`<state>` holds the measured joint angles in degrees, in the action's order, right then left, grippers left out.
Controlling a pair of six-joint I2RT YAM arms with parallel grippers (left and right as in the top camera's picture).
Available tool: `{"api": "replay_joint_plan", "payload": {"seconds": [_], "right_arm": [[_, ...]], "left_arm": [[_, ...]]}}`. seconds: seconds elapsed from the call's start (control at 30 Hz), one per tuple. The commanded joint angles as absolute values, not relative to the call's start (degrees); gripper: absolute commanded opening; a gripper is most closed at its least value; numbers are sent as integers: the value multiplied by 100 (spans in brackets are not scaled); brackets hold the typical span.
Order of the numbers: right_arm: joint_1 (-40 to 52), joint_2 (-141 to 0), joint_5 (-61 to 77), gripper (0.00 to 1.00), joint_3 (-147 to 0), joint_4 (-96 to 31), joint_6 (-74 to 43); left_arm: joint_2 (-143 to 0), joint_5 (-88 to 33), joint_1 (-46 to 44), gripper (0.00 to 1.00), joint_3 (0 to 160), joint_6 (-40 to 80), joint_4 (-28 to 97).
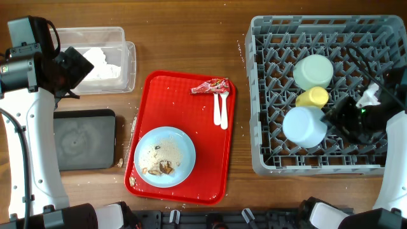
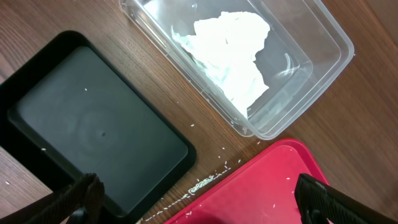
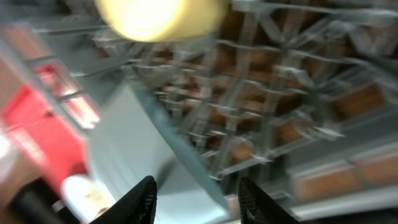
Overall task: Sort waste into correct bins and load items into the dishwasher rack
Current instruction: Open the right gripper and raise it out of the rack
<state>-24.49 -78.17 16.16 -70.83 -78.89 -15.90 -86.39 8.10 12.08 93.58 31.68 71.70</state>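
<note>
Rack (image 1: 267,38): two bowls (image 1: 313,70) (image 1: 304,126), one yellow cup (image 1: 313,97). Red tray (image 1: 210,165): one plate (image 1: 184,143), one wrapper (image 1: 210,86), two utensils (image 1: 216,109) (image 1: 224,113). Wooden desk (image 1: 191,38); left hand (image 2: 199,199) wide, empty; right hand (image 3: 196,199) apparently part-open.

Overhead camera looks straight down, red serving tray (image 1: 210,159) central. Left wrist: close, facing down on that tray's corner by the clear tub (image 2: 298,74), shared with overhead. Right wrist: blurred, close over the dishwasher rack (image 3: 267,112) right of the tray.

Green bowl (image 1: 313,71), cup (image 1: 311,97), blue bowl (image 1: 304,126) crowd rack (image 1: 267,51) middle, left pegs apparently free.
</note>
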Motion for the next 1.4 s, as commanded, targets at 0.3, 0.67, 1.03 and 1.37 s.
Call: {"api": "replay_joint_plan", "payload": {"seconds": [0.3,0.67,1.03,1.37], "right_arm": [[-2434,-7072,582,43,-7721,-8414,-1767],[-2434,-6672,1708,40,-7721,-8571,-1050],[-2421,-6589,1769,5,-7721,-8381,-1013],[-716,-6635,2397,6,-7721,-7664,-1717]], "left_arm": [[-8626,862,1227,100,9356,3221,7161],[-8626,862,1227,100,9356,3221,7161],[-8626,862,1227,100,9356,3221,7161],[-8626,862,1227,100,9356,3221,7161]]}}
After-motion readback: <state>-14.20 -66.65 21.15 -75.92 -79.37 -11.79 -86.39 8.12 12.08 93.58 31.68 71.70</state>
